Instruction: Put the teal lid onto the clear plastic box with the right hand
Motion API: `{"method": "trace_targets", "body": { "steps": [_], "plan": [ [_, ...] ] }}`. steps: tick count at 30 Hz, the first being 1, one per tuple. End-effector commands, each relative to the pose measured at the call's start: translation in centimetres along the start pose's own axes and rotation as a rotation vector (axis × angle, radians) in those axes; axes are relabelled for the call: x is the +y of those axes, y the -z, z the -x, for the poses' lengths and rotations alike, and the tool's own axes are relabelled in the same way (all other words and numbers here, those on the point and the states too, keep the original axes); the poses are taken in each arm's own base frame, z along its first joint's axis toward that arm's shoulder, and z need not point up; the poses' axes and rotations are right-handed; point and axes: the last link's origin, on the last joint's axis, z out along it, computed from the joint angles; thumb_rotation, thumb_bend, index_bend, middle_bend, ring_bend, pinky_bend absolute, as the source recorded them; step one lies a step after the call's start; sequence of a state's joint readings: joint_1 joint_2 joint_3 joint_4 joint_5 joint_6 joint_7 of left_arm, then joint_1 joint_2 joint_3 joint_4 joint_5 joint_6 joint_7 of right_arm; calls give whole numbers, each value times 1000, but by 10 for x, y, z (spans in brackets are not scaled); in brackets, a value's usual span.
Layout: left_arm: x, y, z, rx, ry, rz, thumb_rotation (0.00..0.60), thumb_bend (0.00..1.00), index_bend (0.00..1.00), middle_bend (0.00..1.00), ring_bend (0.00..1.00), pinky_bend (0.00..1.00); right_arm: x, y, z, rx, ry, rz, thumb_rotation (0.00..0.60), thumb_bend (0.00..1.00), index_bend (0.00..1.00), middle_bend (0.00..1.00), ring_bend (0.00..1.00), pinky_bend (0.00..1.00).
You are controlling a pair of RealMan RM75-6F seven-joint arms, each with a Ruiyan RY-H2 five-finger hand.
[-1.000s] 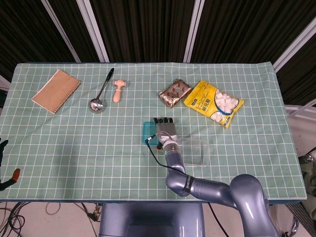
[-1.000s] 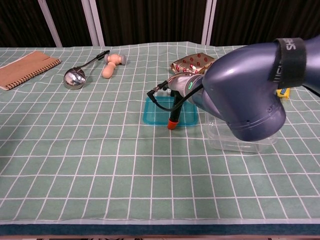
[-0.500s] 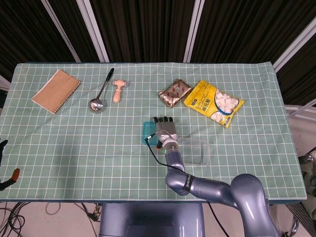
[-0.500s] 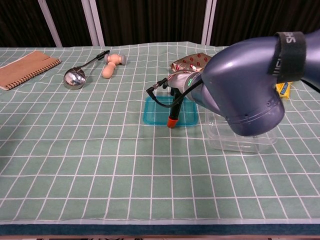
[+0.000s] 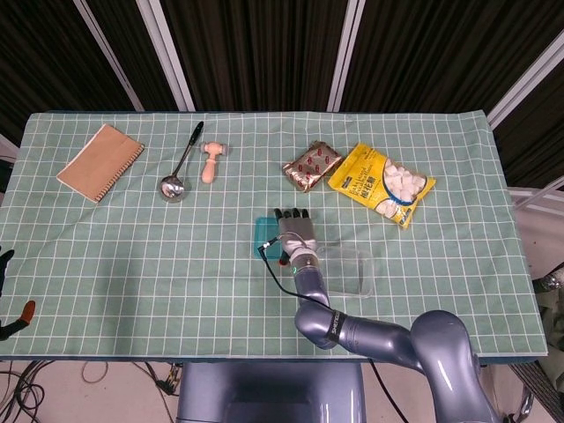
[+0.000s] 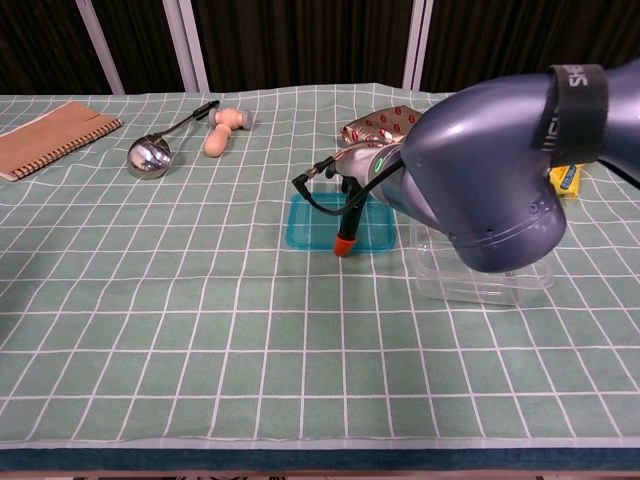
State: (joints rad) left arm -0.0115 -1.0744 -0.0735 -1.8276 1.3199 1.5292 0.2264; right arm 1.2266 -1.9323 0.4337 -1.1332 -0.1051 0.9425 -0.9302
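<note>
Head view shows the right hand [image 5: 294, 233] lying over the teal lid [image 5: 265, 238], its fingers stretched out flat; whether they actually grip the lid I cannot tell. Lid sits flat on the green checked tablecloth [image 5: 132, 256], just left of the clear plastic box [image 5: 351, 269]. Chest view has the right arm [image 6: 490, 170] hiding much of that box [image 6: 480, 285].

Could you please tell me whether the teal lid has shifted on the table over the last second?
No. The teal lid lies flat in the same grid squares of the tablecloth, just left of the clear plastic box, under the right hand.
</note>
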Motion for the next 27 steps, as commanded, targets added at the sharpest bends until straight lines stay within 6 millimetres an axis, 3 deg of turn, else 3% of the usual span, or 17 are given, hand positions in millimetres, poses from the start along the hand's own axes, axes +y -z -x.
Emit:
{"method": "trace_targets", "body": {
  "steps": [1,27],
  "plan": [
    [0,0,0,0,1,-1,600,321,77,0,0,0,0,0,0,0,1,1,600,102,0,176,0,0],
    [0,0,0,-2,3,-2,600,321,77,0,0,0,4,-4,9,-20,27,10,600,102,0,235,0,0]
  ]
}}
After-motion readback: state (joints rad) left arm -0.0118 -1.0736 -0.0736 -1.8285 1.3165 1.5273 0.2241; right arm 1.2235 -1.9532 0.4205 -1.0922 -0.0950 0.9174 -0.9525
